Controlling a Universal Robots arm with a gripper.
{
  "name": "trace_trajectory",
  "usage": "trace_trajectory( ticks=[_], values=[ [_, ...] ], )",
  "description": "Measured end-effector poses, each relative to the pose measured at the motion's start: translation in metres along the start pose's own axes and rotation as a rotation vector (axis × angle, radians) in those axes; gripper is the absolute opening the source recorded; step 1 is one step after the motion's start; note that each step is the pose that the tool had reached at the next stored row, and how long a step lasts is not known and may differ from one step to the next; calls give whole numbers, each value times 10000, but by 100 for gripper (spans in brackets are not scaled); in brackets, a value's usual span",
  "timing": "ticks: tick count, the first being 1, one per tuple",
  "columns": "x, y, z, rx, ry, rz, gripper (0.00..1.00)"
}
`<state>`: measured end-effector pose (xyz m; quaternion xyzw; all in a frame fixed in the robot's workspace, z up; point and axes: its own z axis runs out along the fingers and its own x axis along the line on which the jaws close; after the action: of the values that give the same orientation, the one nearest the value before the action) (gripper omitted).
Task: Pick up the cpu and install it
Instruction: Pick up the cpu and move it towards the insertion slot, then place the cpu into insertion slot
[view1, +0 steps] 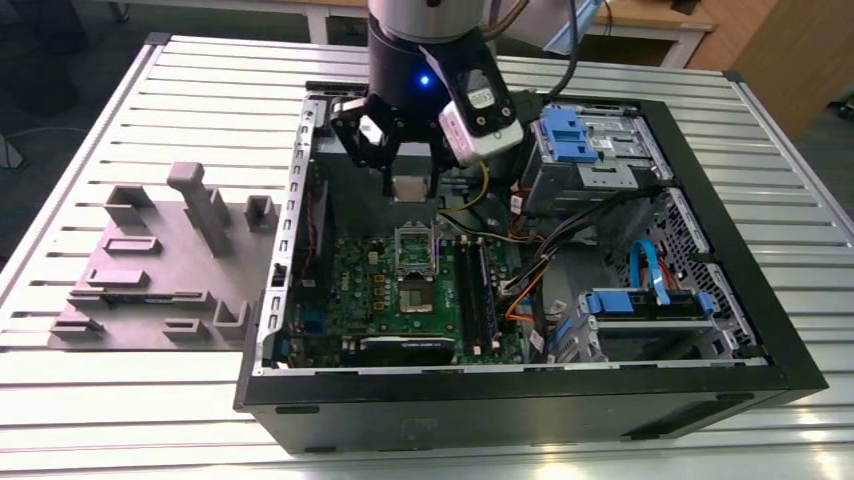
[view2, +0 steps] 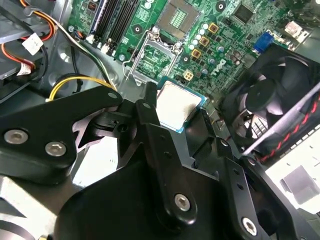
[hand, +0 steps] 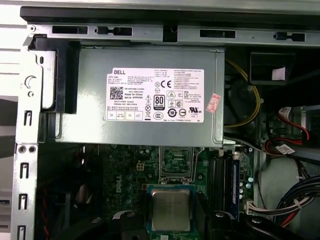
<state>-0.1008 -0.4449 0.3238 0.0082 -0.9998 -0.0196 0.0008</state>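
Observation:
The cpu (view2: 178, 106), a small square chip with a silvery top and blue-green border, hangs above the green motherboard (view1: 387, 290) inside the open computer case (view1: 534, 400). My gripper (view1: 411, 186) is shut on it, one black finger (view2: 147, 107) at each of two opposite edges. Both wrist views show the held cpu (hand: 171, 210) over the board. The dark socket (view1: 416, 262) lies below and a little nearer the case's front, its metal frame (view2: 155, 57) swung open. The socket frame (hand: 176, 165) shows beyond the chip.
A large grey power box (hand: 145, 95) with a white label sits at the case's back wall. A black fan (view2: 270, 105) stands beside the socket. Drive cages with blue clips (view1: 581, 135) and loose cables (view1: 534, 280) fill the exterior view's right. A grey fixture (view1: 160, 260) lies left of the case.

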Motion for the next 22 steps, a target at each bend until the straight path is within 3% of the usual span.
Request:
trace_trajectory(
  ticks=[4, 22],
  values=[
    [-30, -8, 33, 2, 2, 1, 47],
    [-55, -10, 51, 0, 2, 1, 47]
  ],
)
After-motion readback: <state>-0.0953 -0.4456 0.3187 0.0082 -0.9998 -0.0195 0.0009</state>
